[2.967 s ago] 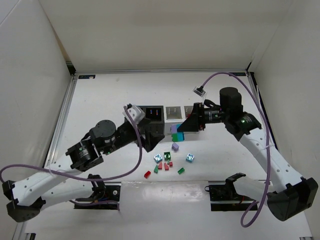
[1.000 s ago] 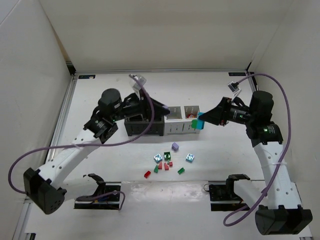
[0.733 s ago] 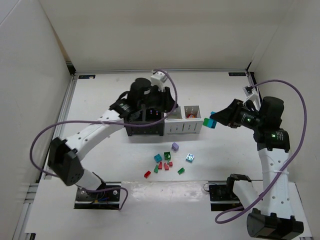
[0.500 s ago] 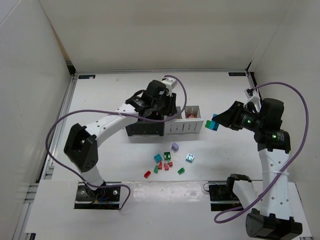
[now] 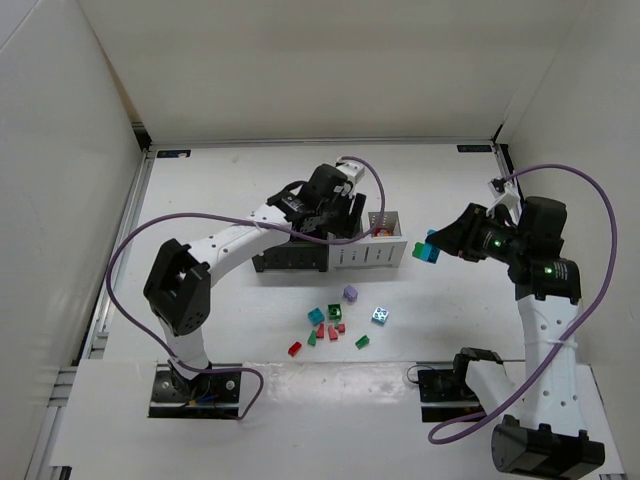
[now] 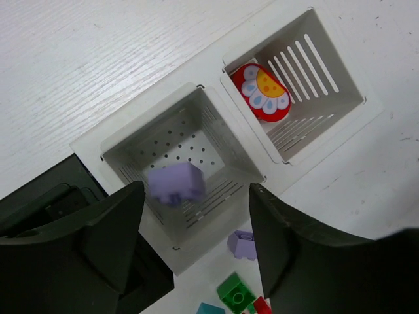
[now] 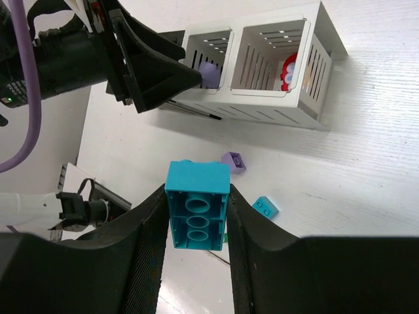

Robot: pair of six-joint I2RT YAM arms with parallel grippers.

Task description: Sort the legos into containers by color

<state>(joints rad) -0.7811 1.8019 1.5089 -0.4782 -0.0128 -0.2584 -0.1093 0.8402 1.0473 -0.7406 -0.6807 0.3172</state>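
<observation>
My left gripper [image 5: 348, 222] hovers open over the white containers [image 5: 370, 255]. A lilac lego [image 6: 175, 184], blurred, is free between its fingers [image 6: 98, 242] inside the left white bin [image 6: 150, 120]. The right white bin [image 6: 327, 72] holds a red flower-printed piece [image 6: 265, 91]. My right gripper [image 5: 432, 248] hangs right of the bins, shut on a light blue lego [image 7: 196, 206]. Black containers [image 5: 290, 260] adjoin the white pair on the left. Loose legos lie in front: a lilac one [image 5: 350, 294], a light blue one [image 5: 380, 315], red and green ones [image 5: 330, 327].
The left arm [image 5: 240, 235] arches over the black bins from the near left. Cables loop beside both arms. White walls enclose the table on three sides. A red brick [image 5: 295, 349] and a green brick [image 5: 362, 341] lie nearest the front edge.
The left arm swung right from the black bins to the white pair and its jaws opened, releasing the lilac brick. The right gripper drew back right with its blue brick, then held still.
</observation>
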